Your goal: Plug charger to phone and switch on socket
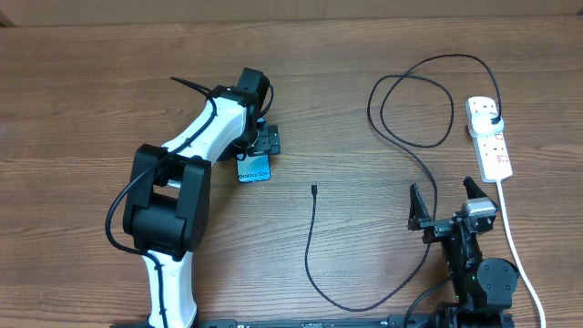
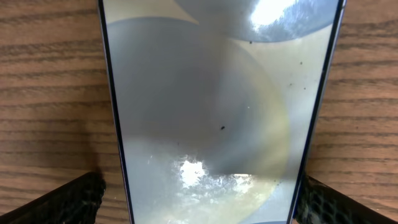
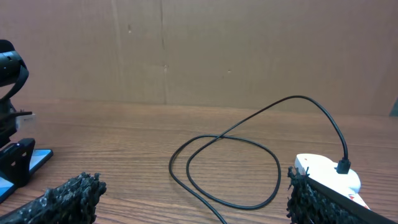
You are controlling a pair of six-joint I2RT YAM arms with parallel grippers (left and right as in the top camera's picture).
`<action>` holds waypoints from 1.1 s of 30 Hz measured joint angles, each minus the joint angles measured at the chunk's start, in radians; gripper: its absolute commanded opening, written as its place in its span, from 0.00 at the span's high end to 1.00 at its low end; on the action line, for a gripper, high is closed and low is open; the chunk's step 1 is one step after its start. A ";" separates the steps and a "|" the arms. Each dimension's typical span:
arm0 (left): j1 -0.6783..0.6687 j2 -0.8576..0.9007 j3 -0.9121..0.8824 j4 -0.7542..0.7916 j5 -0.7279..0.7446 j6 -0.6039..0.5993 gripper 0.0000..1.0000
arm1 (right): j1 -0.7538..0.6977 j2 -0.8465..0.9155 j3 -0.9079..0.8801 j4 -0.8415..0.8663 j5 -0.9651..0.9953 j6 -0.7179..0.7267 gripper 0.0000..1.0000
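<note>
The phone [image 1: 255, 169] lies flat on the wooden table, its pale screen [image 2: 217, 112] filling the left wrist view. My left gripper [image 1: 264, 144] hovers over the phone's far end, open, with one finger [image 2: 68, 202] on each side of the phone and a gap to only one of its edges. The charger cable [image 1: 310, 246] has its free tip [image 1: 312, 189] on the table right of the phone. It loops [image 3: 224, 168] back to a black plug [image 1: 492, 118] seated in the white socket strip [image 1: 492, 150]. My right gripper [image 1: 444, 196] stands open and empty near the front edge, left of the socket [image 3: 326, 174].
The socket's thick white cord [image 1: 515, 246] runs toward the front edge past my right arm. A brown cardboard wall [image 3: 199, 50] stands behind the table. Bare wood lies between the phone and the cable tip.
</note>
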 measured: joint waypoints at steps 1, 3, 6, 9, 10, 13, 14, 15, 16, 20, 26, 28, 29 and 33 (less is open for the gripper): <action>0.000 0.000 0.000 0.003 0.000 0.000 0.00 | 0.000 0.000 0.000 0.000 0.000 0.001 0.00; 0.000 0.000 0.000 0.006 0.000 0.000 0.00 | 0.000 0.000 0.000 0.000 0.000 0.000 0.00; 0.000 0.000 0.001 0.009 0.000 0.000 0.00 | 0.000 0.000 0.000 0.000 0.000 0.001 0.00; 0.000 0.000 0.001 0.019 0.000 0.000 0.00 | 0.000 0.000 0.000 0.000 0.000 0.001 0.00; 0.000 0.000 0.001 0.024 0.000 0.000 0.00 | 0.000 0.000 0.000 0.000 0.000 0.001 0.00; 0.000 0.000 0.001 0.032 0.001 0.000 0.00 | 0.000 0.000 0.000 -0.001 0.000 0.001 0.00; 0.000 0.000 0.001 0.032 0.000 0.000 0.00 | 0.000 0.000 0.000 -0.001 0.000 0.000 0.00; 0.000 0.000 0.001 0.032 0.001 0.000 0.00 | 0.000 0.000 0.000 0.000 0.000 0.001 0.00; 0.000 0.000 0.001 0.032 0.001 0.000 0.00 | 0.000 0.000 0.000 0.000 0.000 0.000 0.00; 0.000 0.000 0.001 0.032 0.001 0.000 0.00 | 0.000 0.000 0.000 0.000 0.000 0.000 0.00; 0.000 0.000 0.001 0.032 0.001 0.000 0.00 | 0.000 0.000 0.000 0.000 0.000 0.001 0.00; 0.000 0.000 0.001 0.032 0.001 0.000 0.00 | 0.000 0.000 0.000 0.000 0.000 0.001 0.00; 0.000 0.000 0.001 0.032 0.001 0.000 0.00 | 0.000 0.000 0.000 0.000 0.000 0.001 0.00; 0.000 0.000 0.001 0.032 0.001 0.000 0.00 | 0.000 0.000 0.000 0.000 0.000 0.000 0.00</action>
